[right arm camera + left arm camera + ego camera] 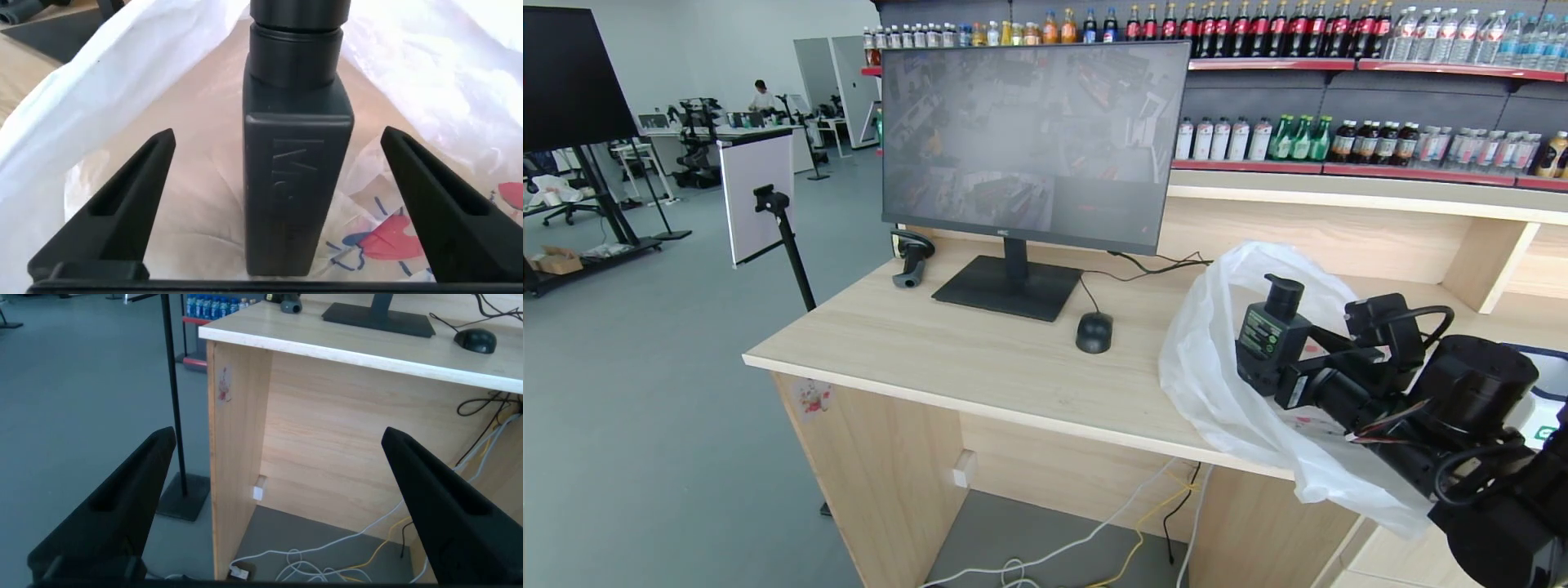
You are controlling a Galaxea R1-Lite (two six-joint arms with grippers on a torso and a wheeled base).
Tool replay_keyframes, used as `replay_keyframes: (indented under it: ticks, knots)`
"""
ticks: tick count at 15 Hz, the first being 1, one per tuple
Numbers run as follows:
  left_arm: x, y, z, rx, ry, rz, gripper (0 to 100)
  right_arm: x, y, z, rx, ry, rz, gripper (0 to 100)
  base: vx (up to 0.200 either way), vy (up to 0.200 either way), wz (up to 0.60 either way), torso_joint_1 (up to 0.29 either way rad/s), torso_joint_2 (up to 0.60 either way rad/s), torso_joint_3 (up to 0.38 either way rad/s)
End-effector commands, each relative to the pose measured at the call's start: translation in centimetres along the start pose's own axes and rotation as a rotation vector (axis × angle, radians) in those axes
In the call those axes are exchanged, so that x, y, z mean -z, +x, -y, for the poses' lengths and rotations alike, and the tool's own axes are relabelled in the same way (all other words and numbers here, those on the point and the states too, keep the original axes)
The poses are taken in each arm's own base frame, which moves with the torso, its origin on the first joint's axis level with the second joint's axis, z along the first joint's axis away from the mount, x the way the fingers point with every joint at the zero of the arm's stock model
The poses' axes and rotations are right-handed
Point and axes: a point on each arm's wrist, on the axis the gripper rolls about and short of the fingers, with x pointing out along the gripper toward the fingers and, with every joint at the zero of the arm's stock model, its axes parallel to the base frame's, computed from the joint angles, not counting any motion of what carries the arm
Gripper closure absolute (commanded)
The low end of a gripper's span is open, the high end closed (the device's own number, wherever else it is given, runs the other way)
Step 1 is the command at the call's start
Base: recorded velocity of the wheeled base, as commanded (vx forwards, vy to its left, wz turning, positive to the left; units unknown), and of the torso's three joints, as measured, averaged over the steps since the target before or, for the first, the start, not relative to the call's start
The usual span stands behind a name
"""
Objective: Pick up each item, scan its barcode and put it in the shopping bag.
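A dark square bottle [1270, 336] with a round black cap and a green label stands in the mouth of the white plastic shopping bag [1217, 376] on the right side of the counter. My right gripper [1294, 363] is open around it; in the right wrist view the bottle [298, 188] sits between the spread fingers [122, 204] with gaps on both sides, inside the bag [122, 90]. My left gripper [278, 437] is open and holds nothing, low in front of the counter's left end.
On the wooden counter [980, 359] stand a monitor [1029, 147], a black mouse [1094, 331] and a handheld barcode scanner [912, 257] at the back left. Cables hang under the counter [327, 555]. A tripod stand [784, 237] is left of it. Drink shelves line the back.
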Motion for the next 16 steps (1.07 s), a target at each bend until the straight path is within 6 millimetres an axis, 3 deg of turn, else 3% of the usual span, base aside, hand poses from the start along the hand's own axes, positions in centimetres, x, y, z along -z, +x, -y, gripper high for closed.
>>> replay_keyframes:
  ticks: [1,8,16]
  knots:
    - [0.0,0.0,0.0,-0.001,-0.001,0.001,0,-1.1,-1.3,0.0,0.003,-0.004,0.026,0,0.0,0.0,0.0,0.0,0.0,0.0]
    - [0.0,0.0,0.0,0.0,0.0,0.0,0,-3.6,-3.1,0.1,0.009,-0.008,0.108,0,0.0,0.0,0.0,0.0,0.0,0.0]
    - [0.0,0.0,0.0,0.0,0.0,0.0,0,-3.9,-3.6,0.0,0.006,-0.01,0.118,0,-0.2,0.0,0.0,0.002,0.0,0.002]
